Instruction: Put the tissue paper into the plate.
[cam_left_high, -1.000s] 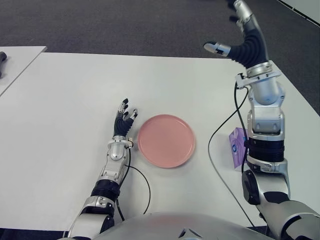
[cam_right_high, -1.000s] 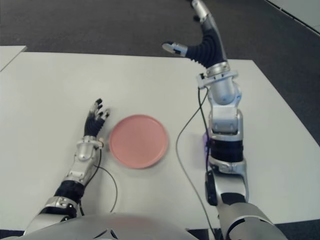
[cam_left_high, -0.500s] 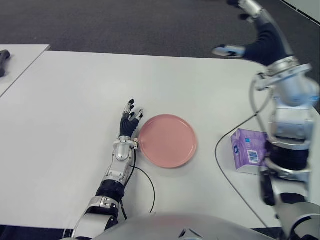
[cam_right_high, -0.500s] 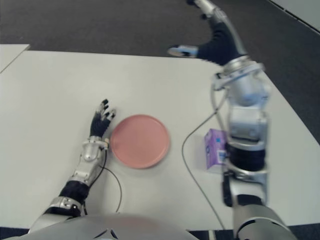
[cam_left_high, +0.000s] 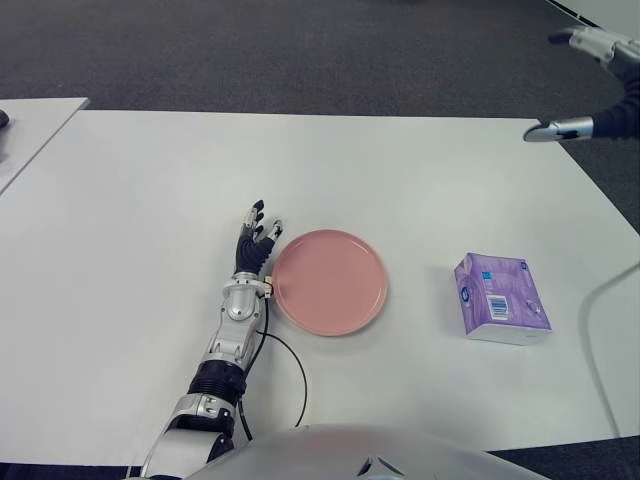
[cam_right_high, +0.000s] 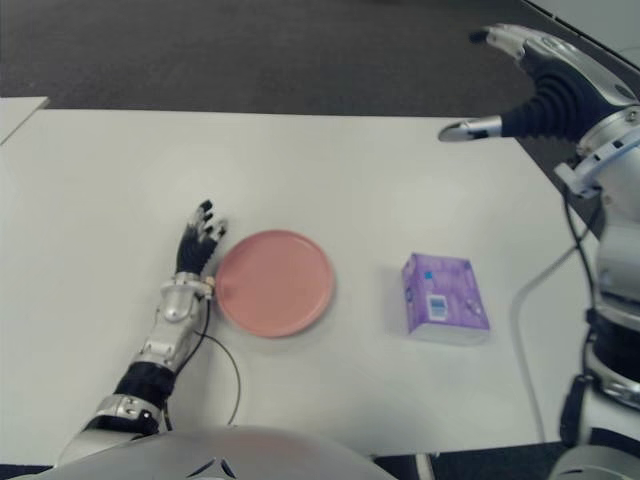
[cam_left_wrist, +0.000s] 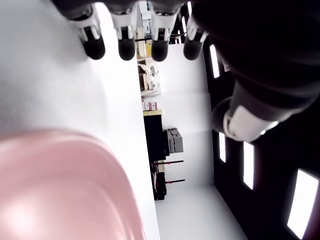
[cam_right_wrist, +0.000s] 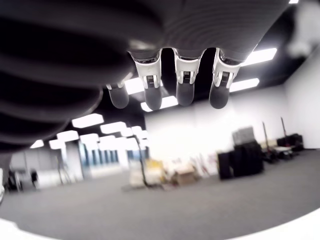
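Tissue paper pack (cam_left_high: 500, 311): flat on tabletop (cam_left_high: 140, 190), toward right edge, right of pink plate (cam_left_high: 329, 281), apart | Right hand (cam_right_high: 540, 90): raised above far right corner, fingers spread, empty | Left hand (cam_left_high: 252, 243): beside plate's left rim, fingers extended, empty

I see a white desk (cam_left_high: 400, 160) carrying a pink plate (cam_left_high: 330, 281) mid-desk and a purple tissue pack (cam_left_high: 499, 299) toward its right edge.
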